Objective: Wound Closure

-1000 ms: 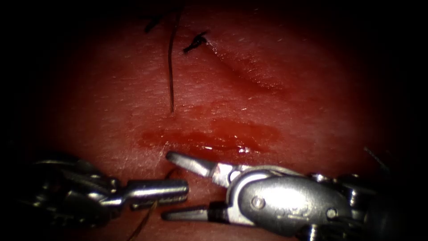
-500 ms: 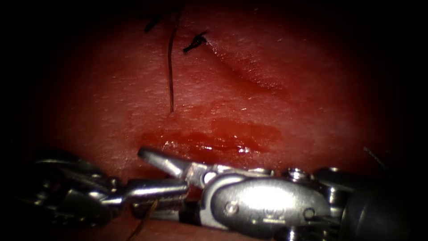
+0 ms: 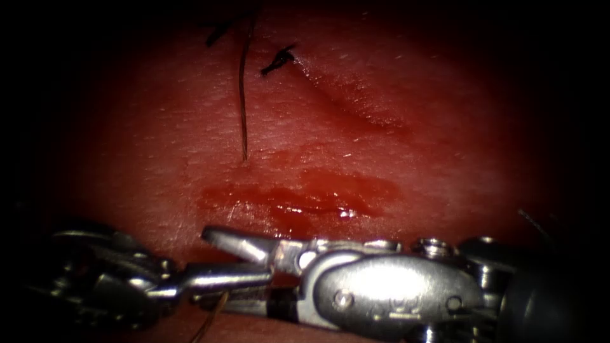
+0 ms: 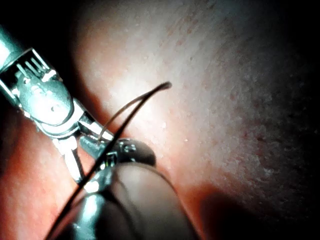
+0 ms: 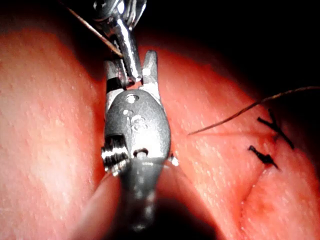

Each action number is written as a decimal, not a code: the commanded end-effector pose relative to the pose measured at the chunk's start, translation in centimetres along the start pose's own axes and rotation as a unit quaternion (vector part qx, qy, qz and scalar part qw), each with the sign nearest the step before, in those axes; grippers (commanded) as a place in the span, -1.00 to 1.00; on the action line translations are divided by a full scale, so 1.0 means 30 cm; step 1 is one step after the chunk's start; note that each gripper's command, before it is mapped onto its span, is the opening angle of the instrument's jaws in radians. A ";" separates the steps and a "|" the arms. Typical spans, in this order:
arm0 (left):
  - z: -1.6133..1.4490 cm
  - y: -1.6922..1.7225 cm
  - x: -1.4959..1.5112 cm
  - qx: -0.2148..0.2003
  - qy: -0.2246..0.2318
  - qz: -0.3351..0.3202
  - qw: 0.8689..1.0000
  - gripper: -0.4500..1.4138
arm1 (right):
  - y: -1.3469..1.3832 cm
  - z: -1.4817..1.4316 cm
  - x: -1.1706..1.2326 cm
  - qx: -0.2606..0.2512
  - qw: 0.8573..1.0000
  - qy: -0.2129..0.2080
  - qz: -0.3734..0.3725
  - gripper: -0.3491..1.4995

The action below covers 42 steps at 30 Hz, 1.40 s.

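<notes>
Both tools meet just below the red fluid (image 3: pixel 305 200): my left tool (image 3: pixel 257 279) pinches the thread (image 4: pixel 145 97), arcing seemingly free of the tissue (image 3: pixel 394 140), my right tool (image 3: pixel 219 267) spread astride that tip.

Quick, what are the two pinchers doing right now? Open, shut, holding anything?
Left tool: jaws shut on the thread; no needle seen in them.
Right tool: jaws open around the left tool's tip, holding nothing.

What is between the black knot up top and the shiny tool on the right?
In the endoscope view, between the knot and the right tool lie bare tissue, the cut and a patch of red fluid.
</notes>
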 end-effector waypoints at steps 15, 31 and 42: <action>0.002 0.000 0.001 0.003 -0.007 -0.005 1.000 -1.00 | 0.0010 0.0056 -0.0041 0.023 0.999 0.041 -0.007 -0.49; 0.002 0.003 -0.003 -0.030 -0.010 -0.021 0.999 -0.26 | 0.0100 -0.0021 -0.0145 -0.011 0.998 -0.006 0.067 -1.00; -0.007 0.007 -0.003 -0.085 -0.056 -0.072 0.992 -0.19 | 0.0107 -0.0036 -0.0386 -0.022 0.988 -0.017 0.149 -1.00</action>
